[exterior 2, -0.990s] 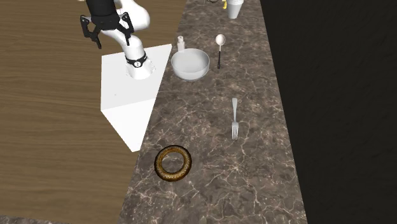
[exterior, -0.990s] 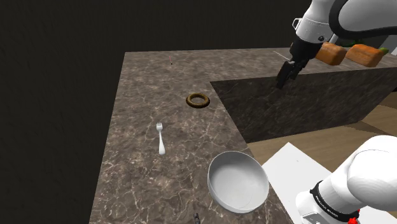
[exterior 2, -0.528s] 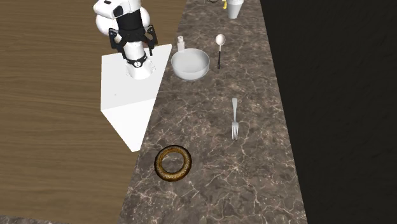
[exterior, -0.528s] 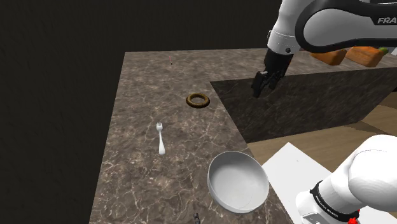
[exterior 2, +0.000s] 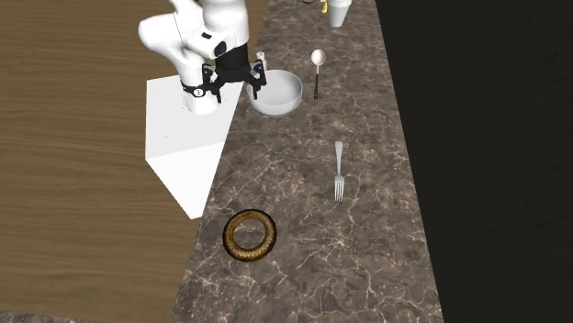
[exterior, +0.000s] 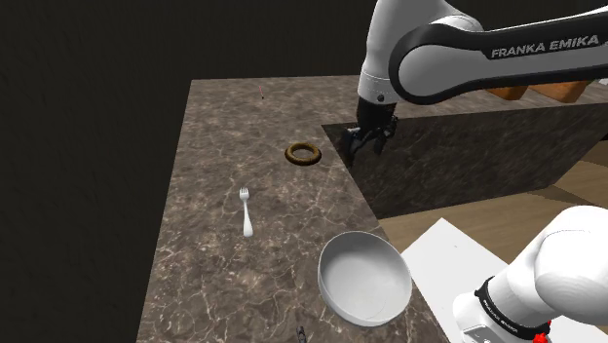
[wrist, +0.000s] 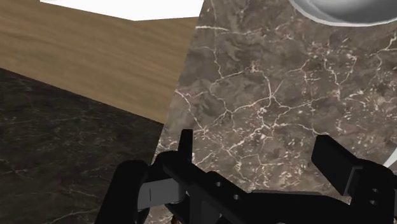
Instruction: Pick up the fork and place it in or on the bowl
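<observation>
A pale fork (exterior: pixel 246 210) (exterior 2: pixel 338 171) lies flat on the dark marble counter (exterior: pixel 214 127), tines pointing away from the white bowl (exterior: pixel 365 278) (exterior 2: pixel 275 92). The bowl stands upright near the counter's edge beside the white stand (exterior 2: pixel 184 138); its rim (wrist: pixel 343 14) also appears in the wrist view. My black gripper (exterior: pixel 365 144) (exterior 2: pixel 236 92) (wrist: pixel 261 156) hangs open above the counter's edge, between the bowl and a brown doughnut, with nothing between its fingers. It is well off from the fork, toward the shoulder view's right.
A brown doughnut (exterior: pixel 303 153) (exterior 2: pixel 250 235) lies on the counter beyond the fork. A spoon (exterior 2: pixel 317 69), a small shaker (exterior 2: pixel 261 62) and a cup (exterior 2: pixel 340 11) stand near the bowl. Wooden floor (exterior 2: pixel 83 183) borders the counter. Orange objects (exterior: pixel 560 88) sit at the shoulder view's upper right.
The arm has swung toward the shoulder view's left and downward, bringing the open gripper from over the floor to the counter's edge. Fork, bowl and doughnut have not moved.
</observation>
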`<state>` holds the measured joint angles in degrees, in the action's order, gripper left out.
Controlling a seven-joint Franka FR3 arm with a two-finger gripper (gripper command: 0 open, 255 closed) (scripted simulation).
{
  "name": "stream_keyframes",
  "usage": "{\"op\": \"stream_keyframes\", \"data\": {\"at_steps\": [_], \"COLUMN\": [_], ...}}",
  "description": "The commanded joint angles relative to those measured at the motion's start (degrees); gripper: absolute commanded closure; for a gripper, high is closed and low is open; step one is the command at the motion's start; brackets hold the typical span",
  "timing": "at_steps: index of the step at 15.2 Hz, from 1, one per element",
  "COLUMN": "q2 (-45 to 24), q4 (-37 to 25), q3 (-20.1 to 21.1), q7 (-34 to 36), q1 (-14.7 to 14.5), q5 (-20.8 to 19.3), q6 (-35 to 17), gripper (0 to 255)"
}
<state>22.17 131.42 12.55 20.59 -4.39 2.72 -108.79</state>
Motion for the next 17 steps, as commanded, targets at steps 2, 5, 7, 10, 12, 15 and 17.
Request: {"op": "stream_keyframes", "data": {"at_steps": [2,5,7,10,12,15,17], "q2": [-5.76,-11.93,-16.21,-22.85,-27.39,-34.34,-39.06], "q4": [-2.8,-6.63,-9.54,-14.49,-18.18,-24.35,-28.94], "q3": [2.53,4.65,5.86,7.26,7.91,8.41,8.47], "q7": [4.77,9.35,12.41,16.96,19.91,24.08,26.64], "q1": [-0.5,-0.98,-1.39,-2.29,-3.09,-4.68,-5.97], "q5": [0.55,0.36,-0.09,-1.18,-2.1,-3.61,-4.59], "q6": [-2.19,-3.77,-4.61,-5.5,-5.8,-5.79,-5.45], "gripper": [0,0,0,0,0,0,0]}}
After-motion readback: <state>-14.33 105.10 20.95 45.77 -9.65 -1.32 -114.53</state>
